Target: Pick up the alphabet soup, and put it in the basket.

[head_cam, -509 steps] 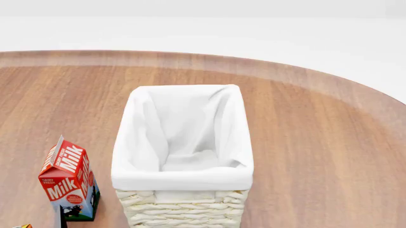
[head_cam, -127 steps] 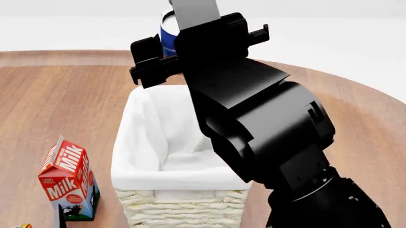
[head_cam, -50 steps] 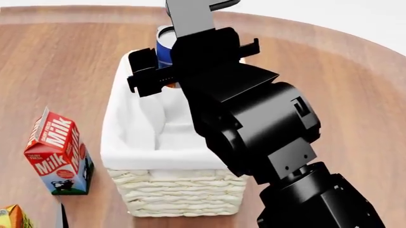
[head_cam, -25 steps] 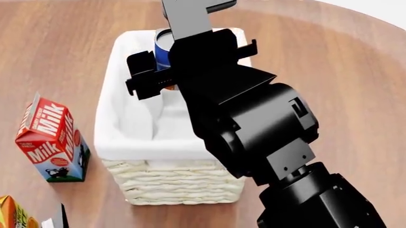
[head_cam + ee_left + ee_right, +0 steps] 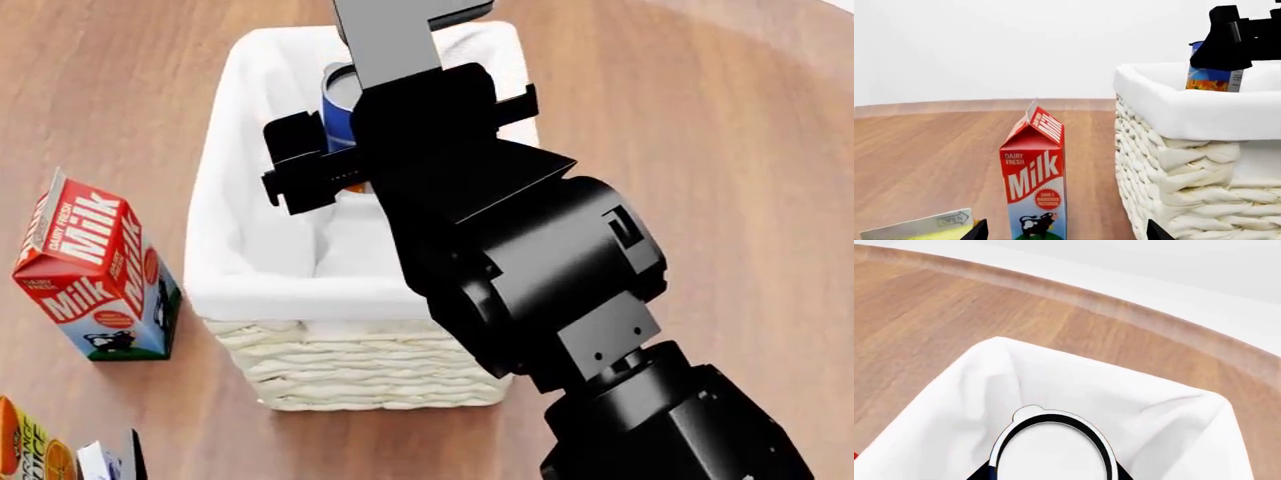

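Head view shows my right gripper (image 5: pixel 350 130) clamped on the alphabet soup (image 5: pixel 339 105), holding it upright inside the basket (image 5: pixel 220 240) — the can's lower part sits below the cloth rim, its silver top above it. Beside the basket on the wooden table (image 5: pixel 721 180) stands a milk carton (image 5: pixel 91 270). My left gripper's state I cannot tell — only dark tips show.
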Robot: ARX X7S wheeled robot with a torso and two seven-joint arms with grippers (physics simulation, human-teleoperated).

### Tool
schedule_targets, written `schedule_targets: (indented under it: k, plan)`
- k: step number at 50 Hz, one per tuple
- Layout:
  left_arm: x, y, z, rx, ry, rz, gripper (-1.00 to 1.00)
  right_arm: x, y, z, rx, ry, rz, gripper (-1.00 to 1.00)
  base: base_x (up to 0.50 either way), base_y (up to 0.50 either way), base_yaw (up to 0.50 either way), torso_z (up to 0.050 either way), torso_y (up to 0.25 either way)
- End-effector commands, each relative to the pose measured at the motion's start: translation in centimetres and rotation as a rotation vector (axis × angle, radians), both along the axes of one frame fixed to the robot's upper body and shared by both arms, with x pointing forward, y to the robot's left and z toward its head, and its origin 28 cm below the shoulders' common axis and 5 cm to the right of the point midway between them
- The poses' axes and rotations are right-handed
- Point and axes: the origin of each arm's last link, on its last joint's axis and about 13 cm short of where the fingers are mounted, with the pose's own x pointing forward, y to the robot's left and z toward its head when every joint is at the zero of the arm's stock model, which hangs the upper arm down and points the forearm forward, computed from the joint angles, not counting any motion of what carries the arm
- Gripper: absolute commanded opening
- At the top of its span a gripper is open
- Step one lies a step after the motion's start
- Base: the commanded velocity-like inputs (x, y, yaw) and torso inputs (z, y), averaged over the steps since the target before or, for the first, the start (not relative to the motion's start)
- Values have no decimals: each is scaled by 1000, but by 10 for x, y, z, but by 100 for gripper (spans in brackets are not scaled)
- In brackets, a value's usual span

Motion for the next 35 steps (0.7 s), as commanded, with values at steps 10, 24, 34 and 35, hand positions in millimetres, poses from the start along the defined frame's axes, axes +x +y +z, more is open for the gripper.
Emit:
schedule_targets:
  k: [10,24,34,35]
  plan:
    - [0,2,1,-34,4,-6,100,3,-1,3,-25,-38,-7,-100,0,0,0,0,0]
    - [1,2,1,-38,5,-10,100,4,-1,2,-37,-43,-17,100,0,0,0,0,0]
    - [0,3,1,-41,6,-11,100,-2,-2,8,-42,-65,-6,100,0,0,0,0,0]
    - [0,3,1,-41,6,-10,100,-5,-2,10,-41,-72,-1,100,0,0,0,0,0]
